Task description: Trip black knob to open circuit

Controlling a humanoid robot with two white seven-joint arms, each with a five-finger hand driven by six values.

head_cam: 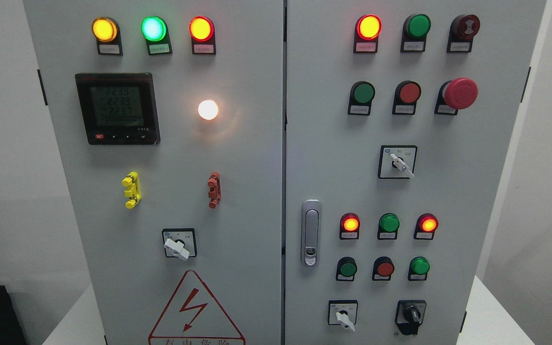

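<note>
Black knob (410, 314) sits at the bottom right corner of the right cabinet door (487, 191), handle pointing roughly straight down. I see no hand or arm in frame, so finger state unknown and direction from the fingers can't be judged. My guess: right arm is nearer, given the knob's side. Count: one black knob, three white-handled selector switches; closest one (343, 317) is just left of it. Don't confuse them.
</note>
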